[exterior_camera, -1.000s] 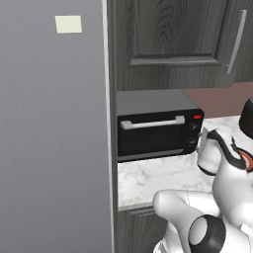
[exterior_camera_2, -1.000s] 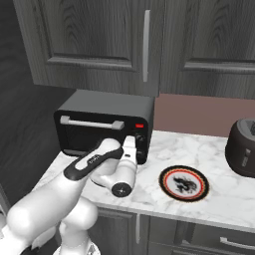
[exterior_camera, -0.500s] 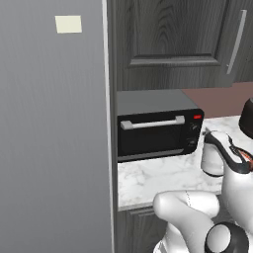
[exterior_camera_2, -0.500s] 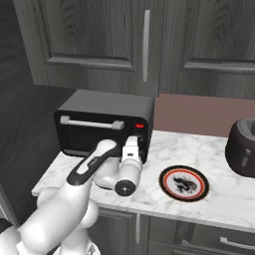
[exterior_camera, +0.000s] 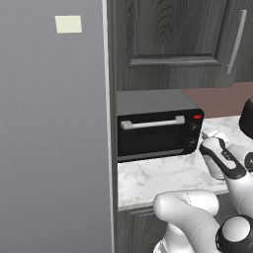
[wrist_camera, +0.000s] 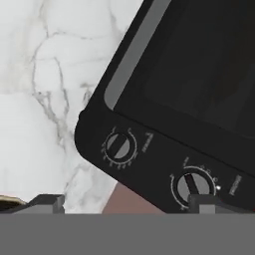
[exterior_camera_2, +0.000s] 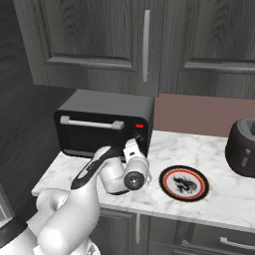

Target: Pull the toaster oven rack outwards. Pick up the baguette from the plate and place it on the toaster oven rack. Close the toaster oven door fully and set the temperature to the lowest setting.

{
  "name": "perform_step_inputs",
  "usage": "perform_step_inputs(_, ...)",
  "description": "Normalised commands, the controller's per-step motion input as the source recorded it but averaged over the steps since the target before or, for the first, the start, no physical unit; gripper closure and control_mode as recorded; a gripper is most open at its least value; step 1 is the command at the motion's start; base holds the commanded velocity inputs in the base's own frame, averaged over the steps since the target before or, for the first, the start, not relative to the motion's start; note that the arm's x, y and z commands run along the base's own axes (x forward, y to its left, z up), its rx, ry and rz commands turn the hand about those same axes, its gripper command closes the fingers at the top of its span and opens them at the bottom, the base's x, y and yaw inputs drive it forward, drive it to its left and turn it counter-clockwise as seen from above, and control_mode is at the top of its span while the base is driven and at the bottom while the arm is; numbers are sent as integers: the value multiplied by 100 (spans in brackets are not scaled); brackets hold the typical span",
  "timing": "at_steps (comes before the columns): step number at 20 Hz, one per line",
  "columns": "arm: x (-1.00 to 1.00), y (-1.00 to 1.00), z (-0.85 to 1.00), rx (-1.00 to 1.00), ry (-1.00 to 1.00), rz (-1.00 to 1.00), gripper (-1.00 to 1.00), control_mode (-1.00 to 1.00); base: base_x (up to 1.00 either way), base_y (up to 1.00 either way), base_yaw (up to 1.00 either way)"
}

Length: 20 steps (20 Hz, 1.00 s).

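Since a second ago the gripper (wrist_camera: 122,201) has spread wide and backed off the toaster oven (exterior_camera_2: 104,124), its tips flanking the two knobs (wrist_camera: 119,146). The door (exterior_camera: 153,136) is shut (plate (exterior_camera_2: 184,183) bare), so temperature-setting looks finished.

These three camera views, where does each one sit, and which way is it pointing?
Left base view: behind the arm on its left, looking forward and down at the toaster oven with its door shut; the white arm rises at lower right.
Right base view: behind on the right, facing the same oven, plus the plate; the arm rises at lower left.
Hand view: on the hand, looking along the open pincer at the oven's two knobs.
Both base views share the oven, the marble counter and the arm.
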Motion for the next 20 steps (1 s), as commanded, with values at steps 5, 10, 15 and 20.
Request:
perform_step_inputs(5,-1,2,-21,-27,5,20,-100,-100,0,0,0)
perform_step_inputs(10,0,8,-30,-6,-10,3,-100,-100,0,0,0)
perform_step_inputs(15,0,13,-47,-10,-19,1,-100,-100,0,0,0)
perform_step_inputs(20,0,20,-2,-5,-21,0,-100,-100,0,0,0)
